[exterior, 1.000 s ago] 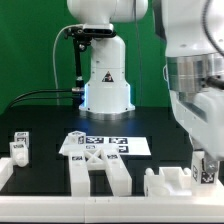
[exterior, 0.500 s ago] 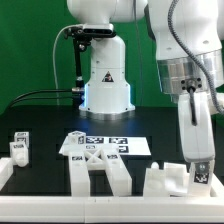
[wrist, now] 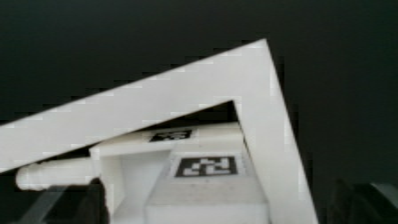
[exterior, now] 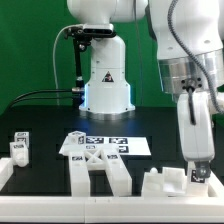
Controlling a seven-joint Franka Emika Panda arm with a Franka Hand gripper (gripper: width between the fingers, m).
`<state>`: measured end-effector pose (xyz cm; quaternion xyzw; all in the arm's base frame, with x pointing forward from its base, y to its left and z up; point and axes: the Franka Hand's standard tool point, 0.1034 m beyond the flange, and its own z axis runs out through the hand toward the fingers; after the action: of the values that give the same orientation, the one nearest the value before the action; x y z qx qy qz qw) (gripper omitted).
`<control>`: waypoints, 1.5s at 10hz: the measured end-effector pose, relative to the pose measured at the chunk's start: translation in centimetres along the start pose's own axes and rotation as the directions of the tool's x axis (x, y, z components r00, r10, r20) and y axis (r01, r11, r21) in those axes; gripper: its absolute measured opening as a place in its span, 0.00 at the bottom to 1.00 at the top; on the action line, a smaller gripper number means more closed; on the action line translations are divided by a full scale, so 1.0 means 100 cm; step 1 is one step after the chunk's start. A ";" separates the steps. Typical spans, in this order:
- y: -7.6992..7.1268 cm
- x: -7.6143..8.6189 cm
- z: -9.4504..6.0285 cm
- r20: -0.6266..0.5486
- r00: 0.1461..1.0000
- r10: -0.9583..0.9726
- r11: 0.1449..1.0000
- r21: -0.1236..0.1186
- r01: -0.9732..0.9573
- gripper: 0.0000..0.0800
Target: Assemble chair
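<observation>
Well to the exterior view's left of the marker board (exterior: 108,146) stands a small chair piece (exterior: 20,148). Just before the board lies a forked chair piece (exterior: 100,172). Right of it sits a blocky chair piece (exterior: 163,182), with the tool (exterior: 198,172) close beside (open; whether still opening I cannot tell). One pair looks joined; most assembly remains.
</observation>
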<state>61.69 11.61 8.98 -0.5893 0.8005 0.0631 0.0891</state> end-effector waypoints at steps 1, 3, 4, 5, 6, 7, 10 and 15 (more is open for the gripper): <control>-0.003 -0.002 -0.008 0.007 1.000 -0.010 1.000 0.011 0.010 0.80; -0.001 0.000 -0.003 0.002 1.000 -0.010 1.000 0.005 0.010 0.81; -0.001 0.000 -0.003 0.002 1.000 -0.010 1.000 0.006 0.010 0.81; -0.001 0.000 -0.003 0.002 1.000 -0.010 1.000 0.005 0.010 0.81; -0.001 0.000 -0.003 0.001 0.999 -0.035 0.999 0.005 0.035 0.81; -0.002 0.003 -0.004 0.002 0.997 -0.083 0.996 0.008 0.083 0.81; -0.001 0.039 -0.028 0.015 0.942 -0.335 0.942 0.017 0.335 0.81; 0.002 0.050 -0.034 0.009 0.787 -0.616 0.787 0.008 0.616 0.81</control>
<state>59.79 6.29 11.18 -0.8176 0.5642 0.0320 0.1104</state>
